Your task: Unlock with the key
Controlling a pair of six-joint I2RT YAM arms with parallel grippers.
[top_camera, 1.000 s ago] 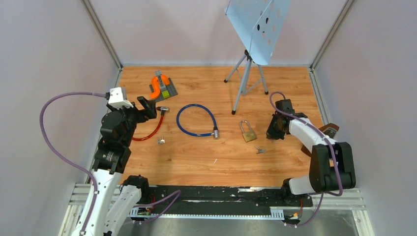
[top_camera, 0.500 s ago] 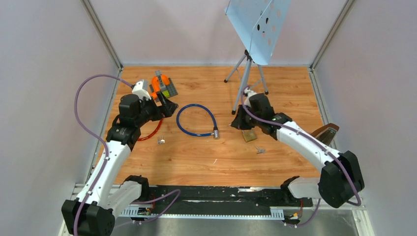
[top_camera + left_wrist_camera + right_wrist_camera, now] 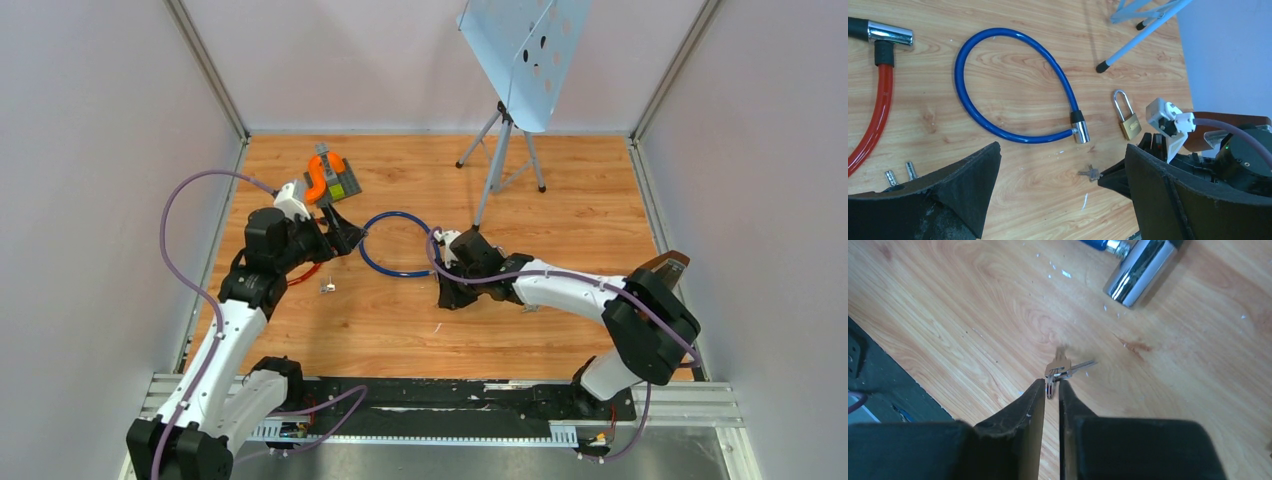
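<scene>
Two arms: both reach out over the wooden table (image 3: pixel 420 345), the left one from the near left, the right one lying low across the middle.
left gripper (image 3: pixel 344 236): spread wide and holding nothing, it hovers above the boards between the red cable lock (image 3: pixel 878 115) and the blue cable lock (image 3: pixel 1013 85).
right gripper (image 3: pixel 1052 384): fingers pressed almost together, tips down at the wood. The ring of the key (image 3: pixel 1063 369) seems to be loose at their tips, though the wrist view is blurred there.
key, place: at the right fingertips, blade pointing off to one side, near the chrome end of the blue cable lock. I cannot tell whether it touches the wood.
padlock (image 3: pixel 1129 122): brass, lying flat with its shackle pointing to the far side, beside the right wrist and apart from the key.
second keys (image 3: pixel 327 287): a small pair lying beside the red cable lock.
far side: a music stand (image 3: pixel 520 50) on its tripod, and an orange piece (image 3: pixel 322 172) on a grey plate.
</scene>
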